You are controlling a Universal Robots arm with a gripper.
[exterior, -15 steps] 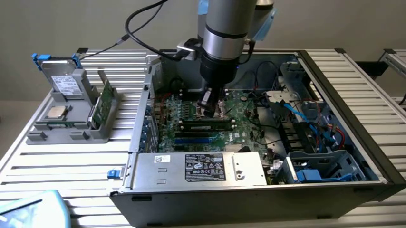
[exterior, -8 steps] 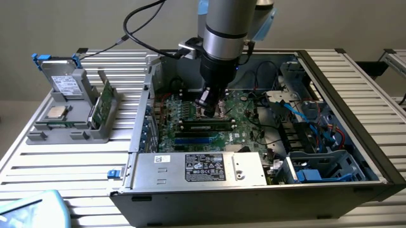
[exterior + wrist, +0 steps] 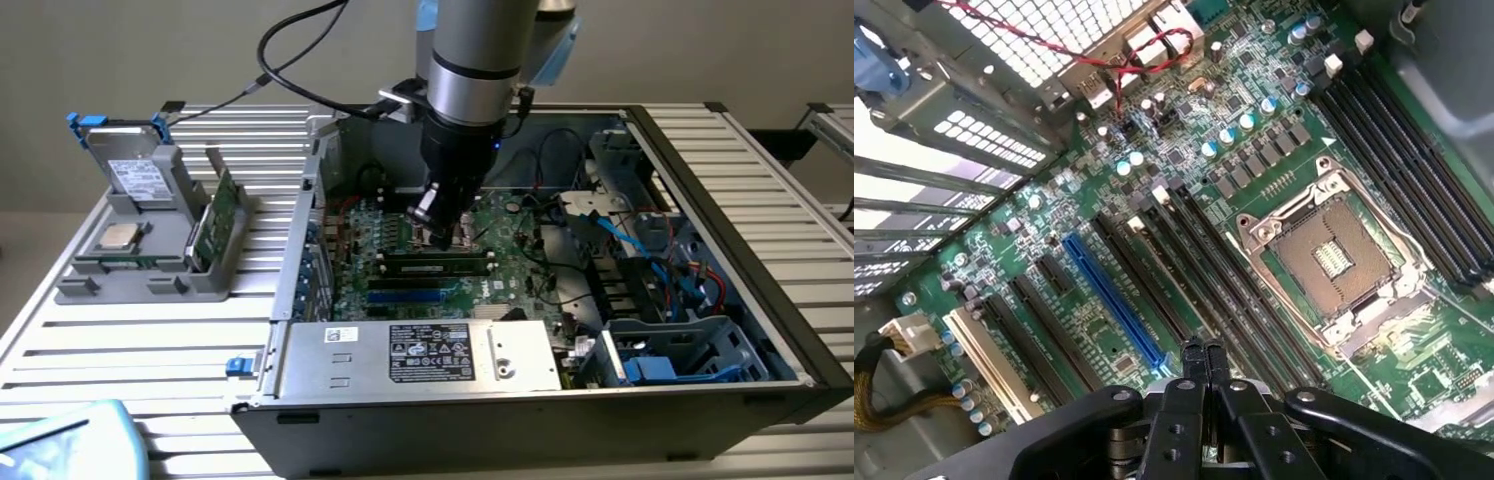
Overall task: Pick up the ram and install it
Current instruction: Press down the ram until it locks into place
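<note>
Hovering pincer (image 3: pixel 1204 352) pinched shut, empty, just above slotted ram (image 3: pixel 434 266); off-centre push could leave 1 end unlatched.

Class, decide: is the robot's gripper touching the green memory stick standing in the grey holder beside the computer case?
Apart. The exterior view shows the gripper inside the case, while the green memory stick stands in the grey holder outside it.

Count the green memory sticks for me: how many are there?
2. One ram stands upright in the grey holder at the exterior view's left; a second ram sits along the motherboard slots under the shut gripper. Others may be hidden.
</note>
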